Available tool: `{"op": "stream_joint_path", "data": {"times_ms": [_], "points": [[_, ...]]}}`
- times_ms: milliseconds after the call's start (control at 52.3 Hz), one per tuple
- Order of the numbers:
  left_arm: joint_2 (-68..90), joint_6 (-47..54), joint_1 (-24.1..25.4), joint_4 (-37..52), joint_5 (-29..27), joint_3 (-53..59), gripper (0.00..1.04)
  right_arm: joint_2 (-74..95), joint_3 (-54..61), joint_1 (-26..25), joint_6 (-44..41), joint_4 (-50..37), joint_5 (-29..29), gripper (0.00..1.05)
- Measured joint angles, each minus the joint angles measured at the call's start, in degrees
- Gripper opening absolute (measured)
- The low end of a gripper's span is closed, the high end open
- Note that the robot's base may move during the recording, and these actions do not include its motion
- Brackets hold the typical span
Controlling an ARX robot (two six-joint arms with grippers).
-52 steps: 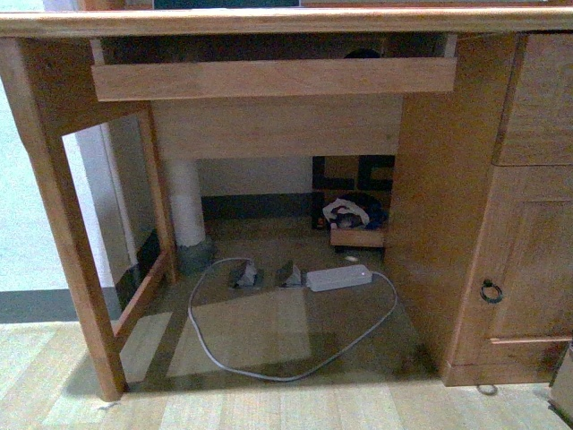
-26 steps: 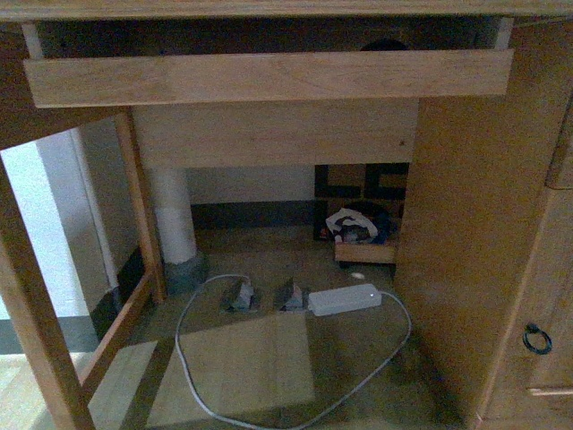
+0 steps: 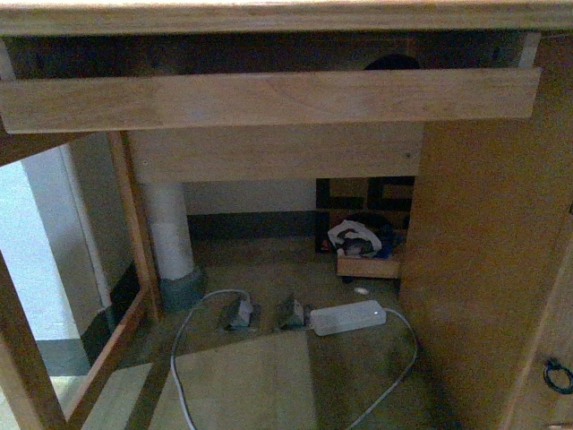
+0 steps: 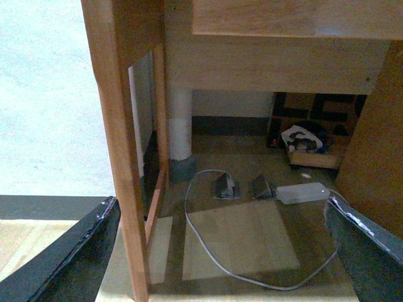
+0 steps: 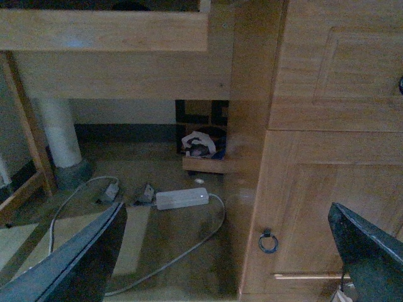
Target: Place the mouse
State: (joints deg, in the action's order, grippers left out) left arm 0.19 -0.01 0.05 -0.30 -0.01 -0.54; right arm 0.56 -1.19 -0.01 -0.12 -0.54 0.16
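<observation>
Evidently the mouse [image 3: 391, 61] sits in the pull-out tray [image 3: 269, 97] beneath the desk top [image 3: 269, 16], toward its right end. Only the dark domed crown shows over the tray's front board. It looks light, rigid and smooth-shelled, so a pinch on the crown would likely slip. The flatter flanks, taken low across the narrow width, seem the surer hold. The left gripper [image 4: 219, 204] and right gripper [image 5: 227, 209] each have fingers spread wide with nothing between them, well apart from the mouse.
</observation>
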Motion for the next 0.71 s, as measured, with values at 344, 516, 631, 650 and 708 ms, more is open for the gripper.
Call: {"op": "stream_joint_path", "data": {"times_ms": [344, 516, 631, 650, 708], "points": [[-0.02, -0.04, 0.00, 0.09, 0.11, 0.00, 0.98, 0.00, 0.00, 0.00, 0.04, -0.11, 0.02, 0.98], [0.00, -0.02, 0.00, 0.09, -0.02, 0.00, 0.98, 0.00, 0.00, 0.00, 0.02, -0.04, 0.00, 0.98], [0.00, -0.04, 0.00, 0.13, -0.07, 0.00, 0.98, 0.00, 0.00, 0.00, 0.00, -0.04, 0.00, 0.98], [0.00, 0.07, 0.00, 0.17, 0.09, 0.00, 0.98, 0.00, 0.00, 0.00, 0.04, -0.04, 0.02, 0.98], [0.00, 0.02, 0.00, 0.31, -0.09, 0.00, 0.98, 0.00, 0.00, 0.00, 0.04, -0.04, 0.02, 0.98]]}}
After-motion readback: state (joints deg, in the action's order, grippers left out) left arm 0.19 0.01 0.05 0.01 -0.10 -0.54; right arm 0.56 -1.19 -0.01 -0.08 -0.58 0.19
